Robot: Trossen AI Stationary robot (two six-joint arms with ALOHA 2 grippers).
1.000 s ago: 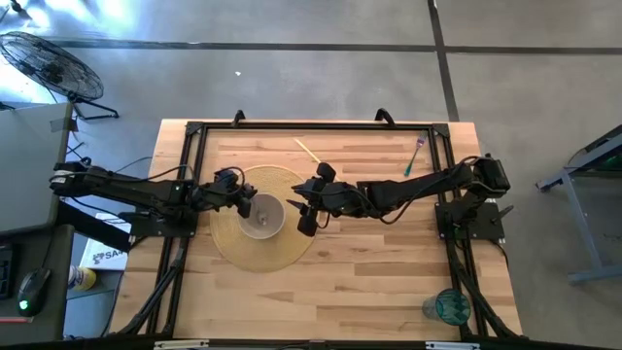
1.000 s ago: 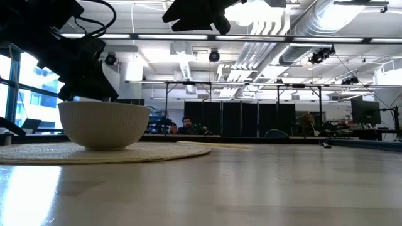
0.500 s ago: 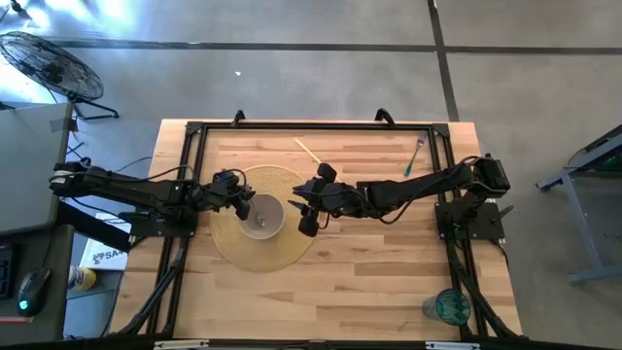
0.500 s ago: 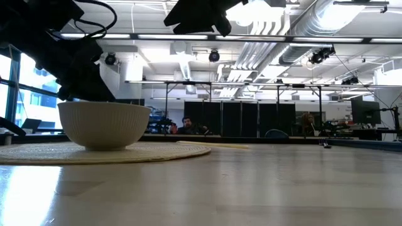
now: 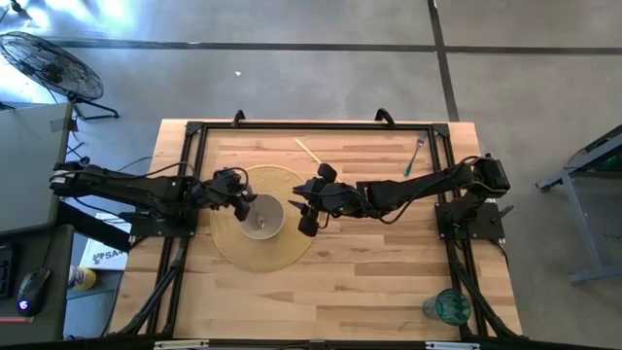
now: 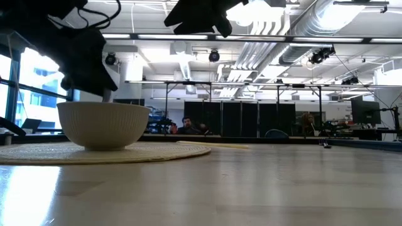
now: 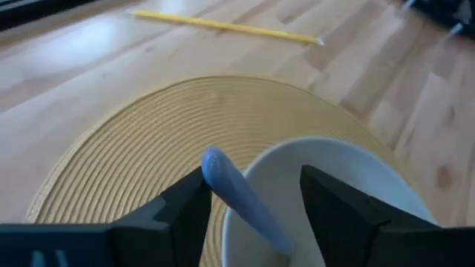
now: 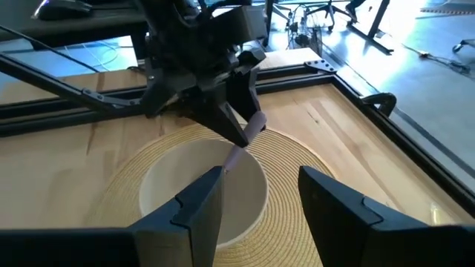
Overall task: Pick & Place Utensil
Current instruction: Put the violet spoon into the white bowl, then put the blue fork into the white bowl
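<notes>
- The left gripper has its fingers spread apart over the bowl, with the blue-handled utensil lying loose between them, so it looks let go rather than held.
- The utensil leans on the bowl's rim just ahead of those fingers, its working end down inside, which suits a drop-off into the bowl.
- The woven mat lies under the bowl, beyond the fingertips.
- The right gripper hovers just across the bowl, fingers parted and empty, probably waiting.
- Farther off, a yellow stick lies on the table.
</notes>
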